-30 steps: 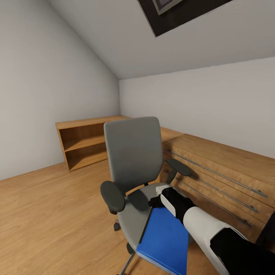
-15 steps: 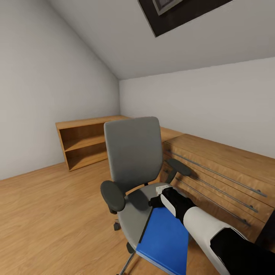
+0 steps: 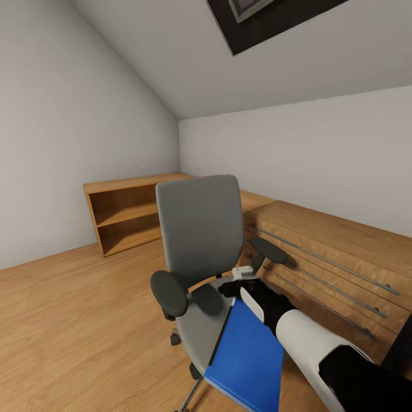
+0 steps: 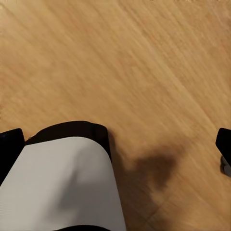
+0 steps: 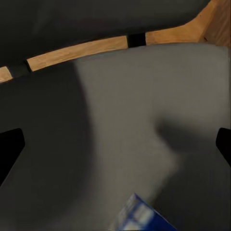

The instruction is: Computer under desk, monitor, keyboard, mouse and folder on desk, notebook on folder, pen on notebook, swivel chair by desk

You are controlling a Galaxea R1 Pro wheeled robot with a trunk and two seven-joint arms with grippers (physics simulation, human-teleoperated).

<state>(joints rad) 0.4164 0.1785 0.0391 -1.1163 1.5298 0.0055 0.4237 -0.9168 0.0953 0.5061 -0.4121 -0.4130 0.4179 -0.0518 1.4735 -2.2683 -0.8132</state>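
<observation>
A: Head view first. What do you make of the folder (image 3: 247, 356)?

B: It lies on the seat of the swivel chair (image 3: 200, 240), and more of its far end has come into view since half a second ago; before that the gripper hid it. The right gripper (image 3: 236, 284) has risen without it, away from that far edge, in front of the grey backrest.

A: So the pick-up has begun?

B: I judge not. The folder seems to rest on the seat yet, so it is lying still rather than carried. Behind the chair stand a wooden drawer unit (image 3: 326, 257) and an open wooden bookcase (image 3: 123, 214).

A: Left wrist view?

B: Wood floor (image 4: 120, 62) below and the robot's own white and black casing (image 4: 62, 178). The fingertips sit dark at the picture's two sides, so those jaws are apart.

A: Right wrist view?

B: Grey seat cushion, with a blue corner of the folder at the frame edge. Dark fingertips at both sides suggest spread jaws, and they do not clamp the folder.
</observation>
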